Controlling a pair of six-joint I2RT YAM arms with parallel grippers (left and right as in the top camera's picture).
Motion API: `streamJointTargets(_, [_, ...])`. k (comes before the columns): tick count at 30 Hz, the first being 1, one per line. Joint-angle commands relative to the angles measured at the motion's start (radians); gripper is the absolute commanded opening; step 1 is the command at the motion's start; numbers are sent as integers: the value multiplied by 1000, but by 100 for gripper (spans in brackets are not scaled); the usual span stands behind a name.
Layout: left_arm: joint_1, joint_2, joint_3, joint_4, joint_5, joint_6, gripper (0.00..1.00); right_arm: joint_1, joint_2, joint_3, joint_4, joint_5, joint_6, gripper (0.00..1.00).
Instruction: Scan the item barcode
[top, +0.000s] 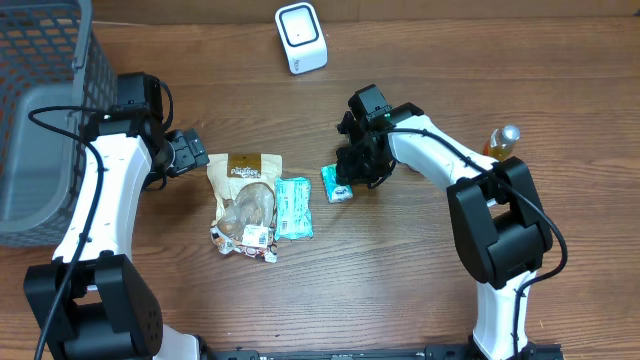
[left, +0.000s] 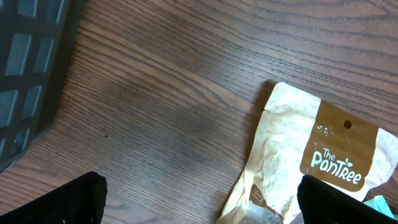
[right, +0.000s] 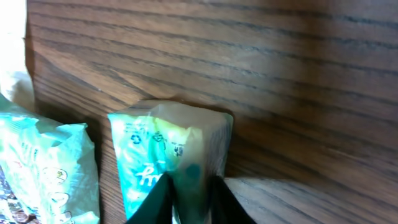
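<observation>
Right wrist view shows the small teal packet (right: 171, 155) on the table (right: 280, 74), pinched between the right fingers (right: 160, 202), while the left fingers (left: 68, 202) hang wide apart beside the Pantree pouch (left: 311, 155).

Kraft pouch (left: 298, 155) on wooden table (left: 155, 93), grey basket (left: 25, 62) at left

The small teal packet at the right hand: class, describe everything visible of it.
The small teal packet is a glossy, crinkled plastic pouch, teal and pale green, printed with lettering and a recycling symbol. It lies on the brown wooden table, one end pinched by the black fingers of the right hand.
</observation>
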Motion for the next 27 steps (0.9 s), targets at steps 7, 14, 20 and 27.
streamJointTargets(7, [-2,-23,5,0,1,23,100,-10,-45,22,-47,-18,0,4])
streamJointTargets(14, [-2,-23,5,0,1,23,100,-97,-129,41,-68,-548,-138,4])
streamJointTargets(20, [-2,-23,5,0,1,23,100,-212,-154,41,-179,-1097,-373,4])
streamJointTargets(27, [-2,-23,5,0,1,23,100,-246,-155,41,-363,-1220,-616,4])
